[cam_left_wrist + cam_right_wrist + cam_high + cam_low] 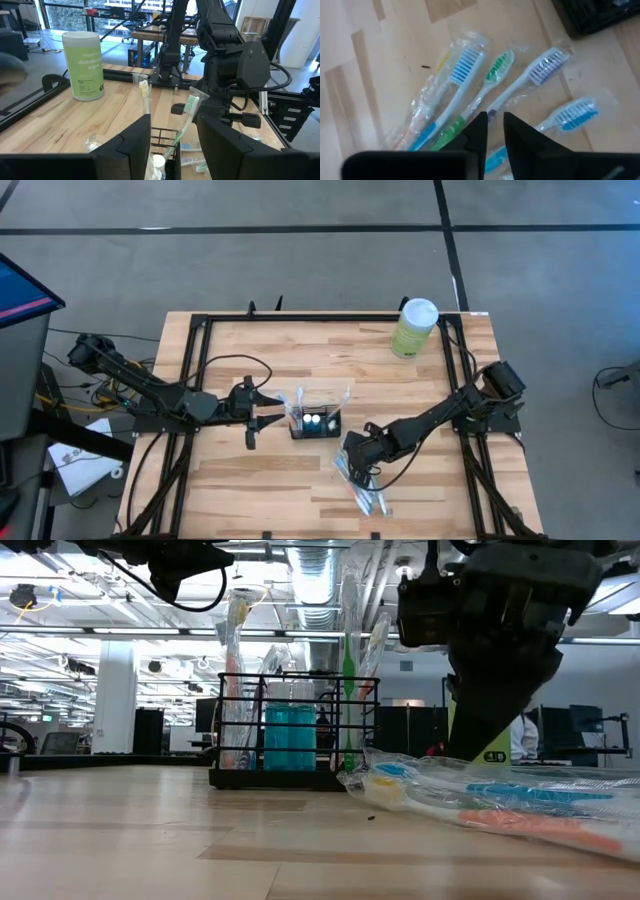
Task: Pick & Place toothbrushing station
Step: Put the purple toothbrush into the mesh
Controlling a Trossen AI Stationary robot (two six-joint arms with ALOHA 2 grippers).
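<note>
The black wire-mesh holder (315,425) stands on its base at the table's middle. Several toothbrushes stand upright in it, and it also shows in the low view (295,730) and the left wrist view (165,136). My left gripper (272,417) is open just left of the holder and well above it, touching nothing. Several wrapped toothbrushes (362,488) lie flat on the table to the holder's right and nearer. My right gripper (352,452) points down onto this pile, its fingers nearly together (492,125) over a purple-bristled toothbrush (545,67). My right gripper comes from above, pointing down, and closes on the handle (499,107) of the wrapped purple-bristled toothbrush, about midway along it. The fingers lie across the handle. The toothbrush lies flat on the table among the others. The fingers hide the contact itself.
A tall pale-green wipes canister with a white lid (414,328) stands at the table's far right. A black frame (200,320) runs along the table's edges. Bare wood lies at the near left.
</note>
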